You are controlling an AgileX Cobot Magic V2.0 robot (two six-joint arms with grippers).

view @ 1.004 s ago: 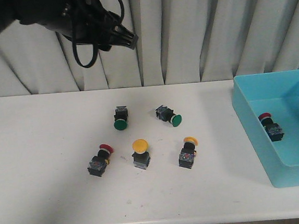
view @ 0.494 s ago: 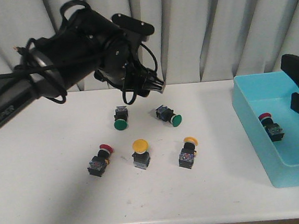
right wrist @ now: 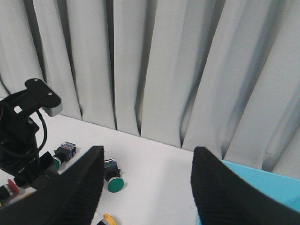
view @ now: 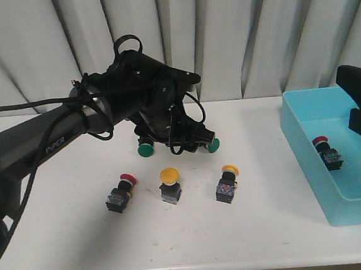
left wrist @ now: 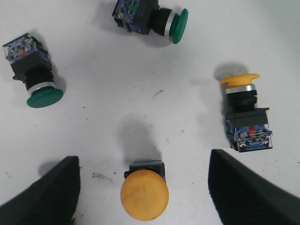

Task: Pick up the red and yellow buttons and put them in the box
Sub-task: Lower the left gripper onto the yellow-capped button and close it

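Push-buttons, table row; box at 3 o'clock.
Red button, centre yellow button, right yellow button: mushroom caps, black bodies. Left gripper spread wide, empty, above centre. Turquoise box holds another red button. Right gripper open, empty.

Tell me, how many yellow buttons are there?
2, both on the table in the front row: one in the middle, under the left claw, and one to its right. None shows in the box.
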